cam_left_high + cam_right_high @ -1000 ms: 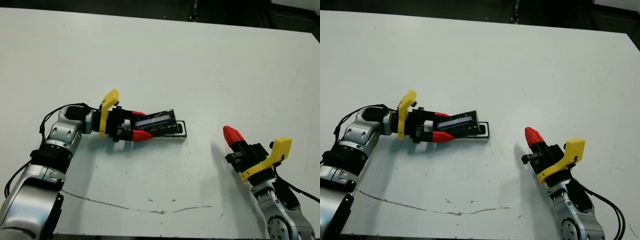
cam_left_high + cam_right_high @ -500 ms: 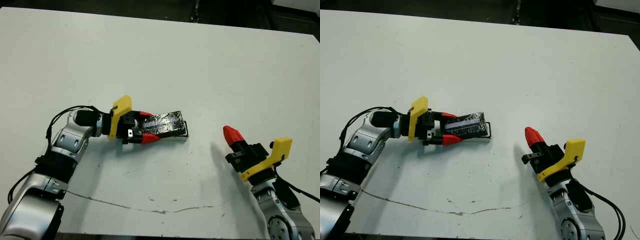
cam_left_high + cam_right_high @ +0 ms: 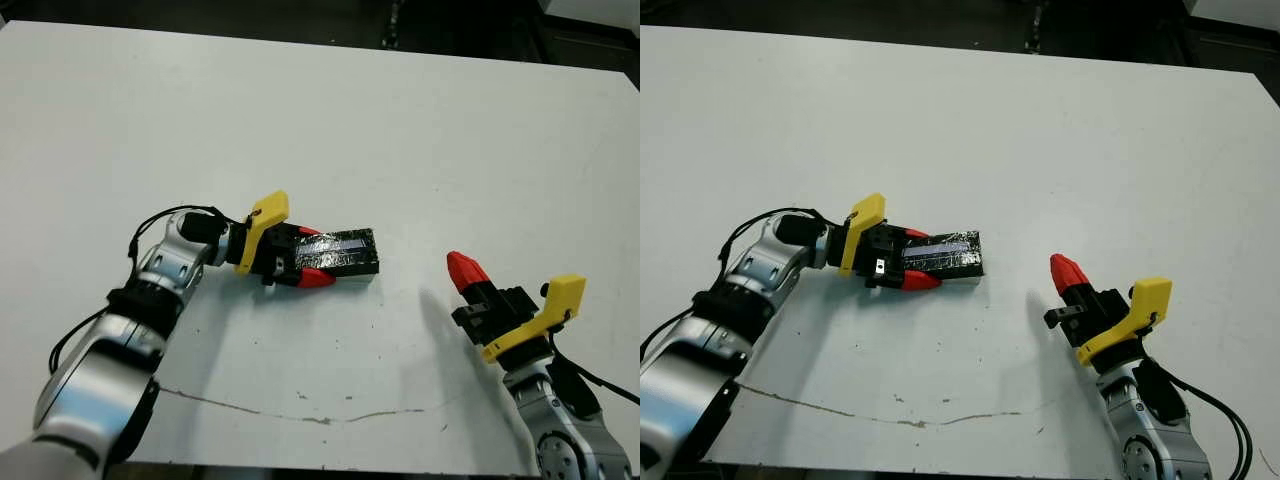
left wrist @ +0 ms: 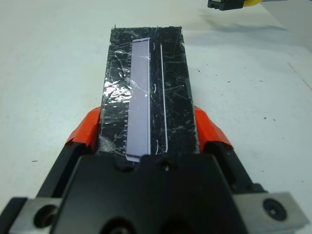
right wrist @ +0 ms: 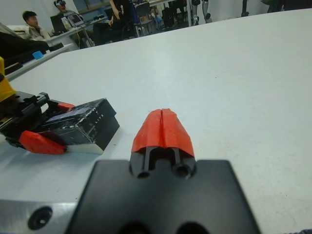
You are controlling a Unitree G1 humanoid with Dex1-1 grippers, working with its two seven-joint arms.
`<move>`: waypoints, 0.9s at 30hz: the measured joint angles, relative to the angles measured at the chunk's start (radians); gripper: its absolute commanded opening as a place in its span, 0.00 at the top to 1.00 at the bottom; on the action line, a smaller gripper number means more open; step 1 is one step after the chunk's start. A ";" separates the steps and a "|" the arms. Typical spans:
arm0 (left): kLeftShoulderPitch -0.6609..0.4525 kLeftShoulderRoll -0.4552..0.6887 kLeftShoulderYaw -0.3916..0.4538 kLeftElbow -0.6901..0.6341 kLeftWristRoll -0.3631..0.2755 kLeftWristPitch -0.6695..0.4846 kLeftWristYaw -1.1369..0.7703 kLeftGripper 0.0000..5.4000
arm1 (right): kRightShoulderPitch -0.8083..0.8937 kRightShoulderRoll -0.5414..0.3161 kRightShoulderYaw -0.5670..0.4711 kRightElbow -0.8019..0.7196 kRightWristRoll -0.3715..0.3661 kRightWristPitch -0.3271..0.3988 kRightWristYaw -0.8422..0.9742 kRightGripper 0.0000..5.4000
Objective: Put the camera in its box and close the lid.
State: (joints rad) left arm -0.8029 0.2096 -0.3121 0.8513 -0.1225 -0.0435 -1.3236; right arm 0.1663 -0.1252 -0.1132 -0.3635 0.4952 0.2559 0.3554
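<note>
Lid [image 3: 340,250]: the black crinkly panel with a pale strip lies flat over the box, and it seems to cover it fully.
Box [image 5: 90,144]: it sits on the white tabletop [image 3: 400,130], a little left of the middle; only its pale side shows under the lid.
Camera: it is not visible; I judge it is inside the box, under the lid.
Left pincer [image 3: 305,256]: its two red fingers [image 4: 85,129] stand on both long sides of the lid at its near end and clamp it.
Right pincer [image 3: 462,270]: its fingers are pressed together, it holds nothing, and it waits well apart to the right of the box.
Step in hand: the closing of the lid, almost done.
Next move: the left pincer should let go and draw back straight, without dragging the lid off.
</note>
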 measured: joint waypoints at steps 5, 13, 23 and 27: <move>-0.045 -0.018 0.000 0.088 0.012 -0.041 -0.032 0.41 | 0.001 -0.001 0.001 0.000 -0.003 0.000 0.000 1.00; -0.095 -0.026 -0.011 0.141 0.038 -0.036 -0.068 0.35 | 0.001 -0.002 0.001 0.000 -0.003 0.000 0.002 1.00; -0.104 -0.041 -0.022 0.151 0.080 -0.147 -0.092 0.11 | 0.002 -0.002 0.001 0.000 0.000 0.000 0.002 1.00; -0.102 -0.038 -0.021 0.147 0.085 -0.162 -0.089 0.02 | 0.002 -0.002 0.001 0.000 -0.001 0.000 0.002 1.00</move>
State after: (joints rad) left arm -0.9049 0.1717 -0.3328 0.9982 -0.0374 -0.2055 -1.4129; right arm 0.1679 -0.1275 -0.1120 -0.3635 0.4946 0.2559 0.3571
